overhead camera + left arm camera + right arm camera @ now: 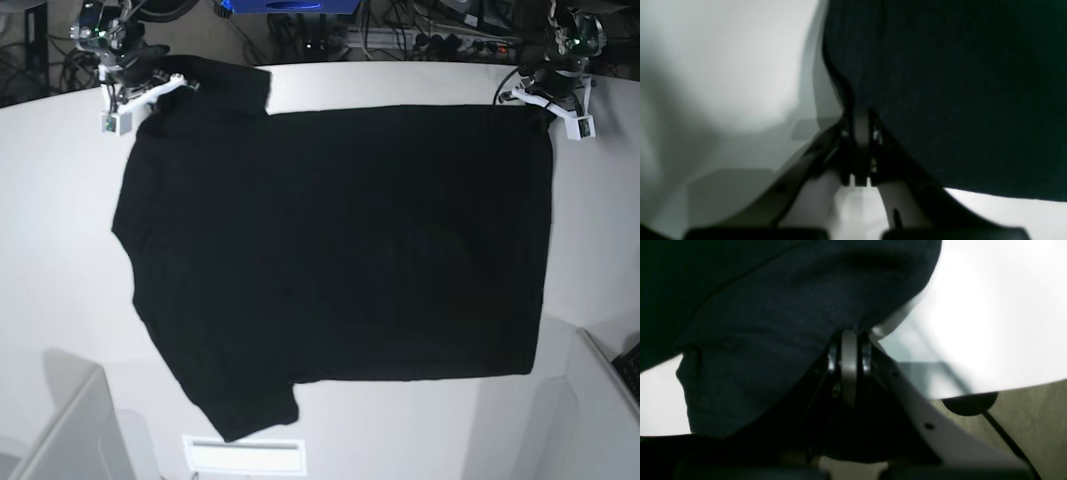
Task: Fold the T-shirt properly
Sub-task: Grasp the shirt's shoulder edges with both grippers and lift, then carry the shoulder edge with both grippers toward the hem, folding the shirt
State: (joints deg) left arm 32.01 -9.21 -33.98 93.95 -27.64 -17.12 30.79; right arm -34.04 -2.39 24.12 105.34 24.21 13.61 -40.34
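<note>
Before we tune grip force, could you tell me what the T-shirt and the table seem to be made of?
T-shirt: soft, matte black knit fabric, probably cotton; it drapes and wrinkles at the right gripper, with faint ribbing.
Table: hard, smooth white surface, perhaps laminate; it shows soft glare and shadows.

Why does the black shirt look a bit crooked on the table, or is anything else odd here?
Nothing is damaged or spilled. The T-shirt lies spread out, plain side up, slightly askew: its near sleeve juts out at an angle. The left gripper and right gripper each pinch a far corner.
</note>
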